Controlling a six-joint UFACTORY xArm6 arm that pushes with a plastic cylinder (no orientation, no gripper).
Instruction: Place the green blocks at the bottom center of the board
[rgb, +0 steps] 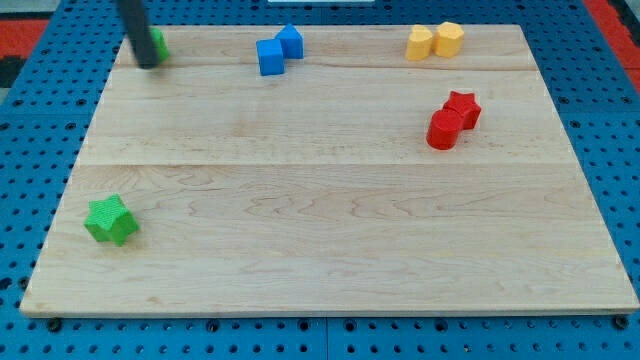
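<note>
A green star block (111, 220) lies near the board's left edge, toward the view's bottom. A second green block (159, 43) sits at the view's top left, mostly hidden behind my rod, so its shape is unclear. My tip (148, 64) rests on the board right against that block's left-bottom side. The rod rises from there out of the view's top.
A blue cube (270, 57) and a second blue block (290, 40) touch at the top centre. Two yellow blocks (435, 41) sit side by side at the top right. A red cylinder (443, 130) and a red star (462, 107) touch at the right. Wooden board (330, 230) on a blue pegboard.
</note>
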